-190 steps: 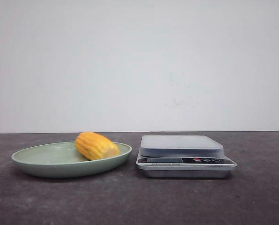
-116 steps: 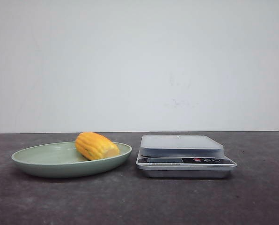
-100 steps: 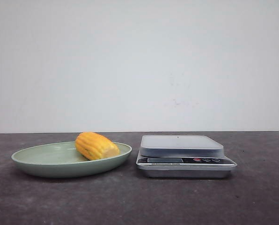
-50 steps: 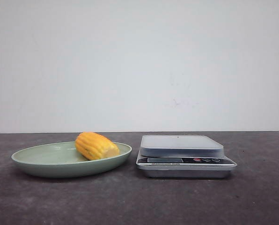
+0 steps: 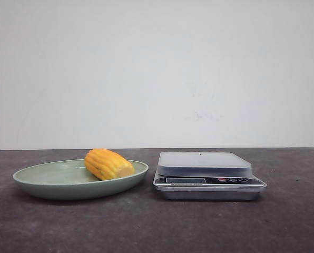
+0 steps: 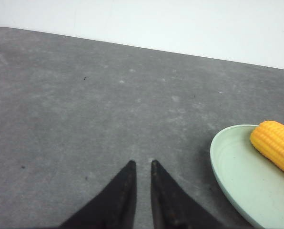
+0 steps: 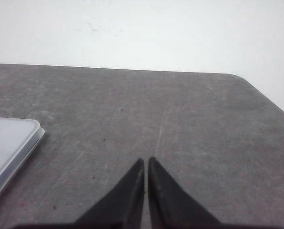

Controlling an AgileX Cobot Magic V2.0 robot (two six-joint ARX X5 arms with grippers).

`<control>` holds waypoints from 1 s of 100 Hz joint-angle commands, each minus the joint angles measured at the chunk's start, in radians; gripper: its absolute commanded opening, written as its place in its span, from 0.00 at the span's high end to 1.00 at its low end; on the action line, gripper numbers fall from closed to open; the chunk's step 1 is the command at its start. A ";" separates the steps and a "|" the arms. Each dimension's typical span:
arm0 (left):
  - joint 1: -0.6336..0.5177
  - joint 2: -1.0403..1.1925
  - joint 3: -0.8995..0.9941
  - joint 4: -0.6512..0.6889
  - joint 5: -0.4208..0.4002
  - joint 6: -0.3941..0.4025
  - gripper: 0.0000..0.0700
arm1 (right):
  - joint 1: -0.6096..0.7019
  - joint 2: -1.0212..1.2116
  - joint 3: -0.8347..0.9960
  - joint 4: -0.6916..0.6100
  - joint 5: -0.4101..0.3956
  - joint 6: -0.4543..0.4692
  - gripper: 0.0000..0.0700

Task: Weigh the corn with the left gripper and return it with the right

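Corn (image 5: 108, 164) lying tilted in green plate (image 5: 51, 185), beside kitchen scale (image 5: 207, 175). Left end effector (image 6: 142, 166) nearly clenched, empty: open wide, approach over rim, grip across ribbed sides. Right end effector (image 7: 146, 161) clenched, idle.

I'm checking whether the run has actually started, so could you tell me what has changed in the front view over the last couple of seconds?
Nothing has visibly changed. The corn lies in the plate as before, the scale beside it is bare, and neither arm has entered the front view.
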 commanded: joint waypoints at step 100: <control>-0.002 0.000 0.010 0.036 0.034 -0.121 0.98 | 0.004 -0.001 0.009 -0.077 -0.050 0.261 1.00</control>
